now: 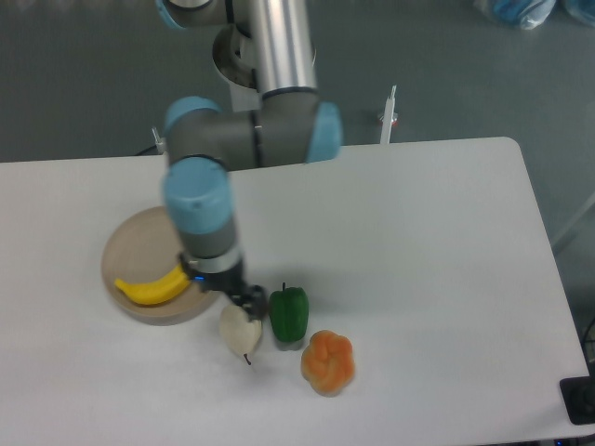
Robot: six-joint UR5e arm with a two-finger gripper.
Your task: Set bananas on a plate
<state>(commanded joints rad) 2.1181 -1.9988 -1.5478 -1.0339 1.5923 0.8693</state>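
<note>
Grey floor (446,74) beyond the far edge, dull and bare-looking. White desk (418,279), matte, filling most of the view, rounded at its far right corner. Silver and blue arm (270,130) reaching down from the far side toward the near left. Round tan plate (130,251) at the left of the desk, partly hidden under the arm. Yellow banana (153,288) lying on the plate's near part. Orange lobed fruit (327,362), near, right of the others. Green pepper (289,314), lying on its side, just beside a whitish pear (239,330). Dark end effector (246,299) directly above the pear; open.
</note>
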